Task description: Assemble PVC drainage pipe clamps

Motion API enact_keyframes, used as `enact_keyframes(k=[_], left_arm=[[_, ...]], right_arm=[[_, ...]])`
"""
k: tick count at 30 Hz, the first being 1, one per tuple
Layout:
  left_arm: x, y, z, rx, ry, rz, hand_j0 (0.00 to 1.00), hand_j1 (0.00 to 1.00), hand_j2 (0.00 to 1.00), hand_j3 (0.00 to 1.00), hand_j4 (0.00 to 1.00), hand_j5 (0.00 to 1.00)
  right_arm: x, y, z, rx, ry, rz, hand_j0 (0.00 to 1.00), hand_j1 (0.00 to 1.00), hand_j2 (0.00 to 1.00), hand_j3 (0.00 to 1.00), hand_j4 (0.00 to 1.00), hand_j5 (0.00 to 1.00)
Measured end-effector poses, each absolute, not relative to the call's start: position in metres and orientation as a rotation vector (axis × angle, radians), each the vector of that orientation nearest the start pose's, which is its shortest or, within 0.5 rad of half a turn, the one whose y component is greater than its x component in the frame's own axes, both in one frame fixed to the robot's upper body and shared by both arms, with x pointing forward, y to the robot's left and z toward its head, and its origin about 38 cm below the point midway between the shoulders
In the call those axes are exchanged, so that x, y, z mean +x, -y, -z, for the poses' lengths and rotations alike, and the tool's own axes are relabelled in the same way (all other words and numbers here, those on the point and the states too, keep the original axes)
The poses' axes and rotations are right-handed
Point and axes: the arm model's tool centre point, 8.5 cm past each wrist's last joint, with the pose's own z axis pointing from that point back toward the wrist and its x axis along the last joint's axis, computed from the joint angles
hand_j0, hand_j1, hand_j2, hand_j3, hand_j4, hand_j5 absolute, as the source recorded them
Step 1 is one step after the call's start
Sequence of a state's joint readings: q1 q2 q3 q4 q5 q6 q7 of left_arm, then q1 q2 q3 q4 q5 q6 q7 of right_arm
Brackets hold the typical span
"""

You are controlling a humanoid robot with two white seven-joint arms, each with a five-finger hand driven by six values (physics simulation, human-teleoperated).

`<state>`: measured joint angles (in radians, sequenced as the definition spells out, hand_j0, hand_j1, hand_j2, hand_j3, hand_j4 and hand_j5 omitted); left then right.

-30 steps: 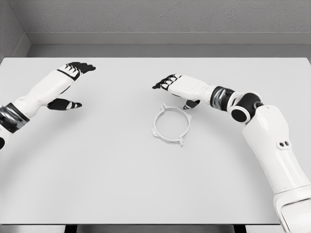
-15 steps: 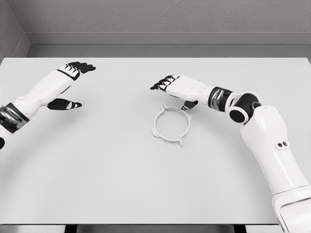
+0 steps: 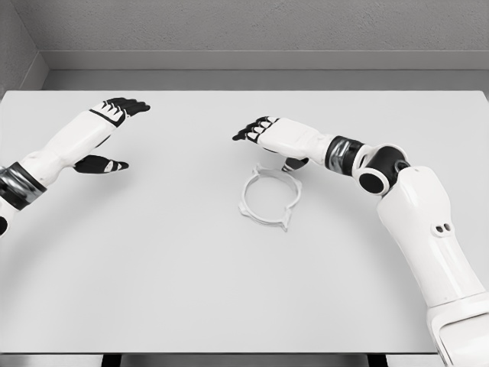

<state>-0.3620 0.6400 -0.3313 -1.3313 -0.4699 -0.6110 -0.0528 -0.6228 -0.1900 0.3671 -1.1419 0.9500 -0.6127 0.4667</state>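
Observation:
A white ring-shaped pipe clamp with small lugs around its rim lies flat near the middle of the table. My right hand hovers just beyond the clamp's far edge, palm down, fingers spread and holding nothing; its thumb hangs close to the ring's far right rim. My left hand rests above the far left of the table, open and empty, well away from the clamp.
The white table runs to a grey wall at the back. Its front edge shows at the bottom of the view. Nothing else lies on it.
My right hand has drifted slightly left and away along the far side of the clamp. The clamp and the left arm have not moved.

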Motion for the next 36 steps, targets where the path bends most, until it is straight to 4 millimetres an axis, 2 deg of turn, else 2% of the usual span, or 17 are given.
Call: enact_keyframes(k=[13, 18, 21, 22, 24, 27, 30, 32, 34, 36], left_arm=[[0.426, -0.326, -0.167, 0.545, 1.826, 1.454, 1.0, 1.0, 1.0, 1.0, 1.0, 1.0], [0.426, -0.326, -0.167, 0.545, 1.827, 1.454, 1.0, 1.0, 1.0, 1.0, 1.0, 1.0], [0.426, -0.326, -0.166, 0.543, 1.826, 1.454, 1.0, 1.0, 1.0, 1.0, 1.0, 1.0], [0.426, -0.326, -0.166, 0.543, 1.826, 1.454, 1.0, 1.0, 1.0, 1.0, 1.0, 1.0], [0.425, -0.327, -0.166, 0.543, 1.824, 1.454, 1.0, 1.0, 1.0, 1.0, 1.0, 1.0], [0.425, -0.328, -0.167, 0.548, 1.822, 1.454, 1.0, 1.0, 1.0, 1.0, 1.0, 1.0], [0.425, -0.33, -0.168, 0.551, 1.821, 1.455, 1.0, 1.0, 1.0, 1.0, 1.0, 1.0], [0.425, -0.33, -0.167, 0.551, 1.82, 1.454, 1.0, 1.0, 1.0, 1.0, 1.0, 1.0], [0.426, -0.33, -0.169, 0.554, 1.822, 1.453, 1.0, 1.0, 1.0, 1.0, 1.0, 1.0], [0.425, -0.33, -0.167, 0.55, 1.82, 1.453, 1.0, 1.0, 1.0, 1.0, 1.0, 1.0]], right_arm=[[0.488, 0.151, -0.147, -0.454, 1.532, -1.984, 1.0, 1.0, 1.0, 1.0, 1.0, 1.0], [0.489, 0.151, -0.157, -0.477, 1.557, -1.981, 1.0, 1.0, 1.0, 1.0, 1.0, 1.0], [0.488, 0.163, -0.166, -0.514, 1.587, -1.933, 1.0, 1.0, 1.0, 1.0, 1.0, 1.0], [0.482, 0.172, -0.166, -0.529, 1.599, -1.901, 1.0, 1.0, 1.0, 1.0, 1.0, 1.0], [0.473, 0.198, -0.179, -0.591, 1.645, -1.815, 1.0, 1.0, 1.0, 1.0, 1.0, 1.0], [0.444, 0.254, -0.2, -0.657, 1.715, -1.688, 1.0, 1.0, 1.0, 1.0, 1.0, 1.0], [0.406, 0.317, -0.202, -0.655, 1.719, -1.584, 1.0, 1.0, 1.0, 1.0, 1.0, 1.0], [0.388, 0.351, -0.209, -0.683, 1.713, -1.522, 1.0, 1.0, 1.0, 1.0, 1.0, 1.0], [0.378, 0.371, -0.216, -0.712, 1.705, -1.491, 1.0, 1.0, 1.0, 1.0, 1.0, 1.0], [0.374, 0.382, -0.222, -0.733, 1.704, -1.476, 1.0, 1.0, 1.0, 1.0, 1.0, 1.0]])
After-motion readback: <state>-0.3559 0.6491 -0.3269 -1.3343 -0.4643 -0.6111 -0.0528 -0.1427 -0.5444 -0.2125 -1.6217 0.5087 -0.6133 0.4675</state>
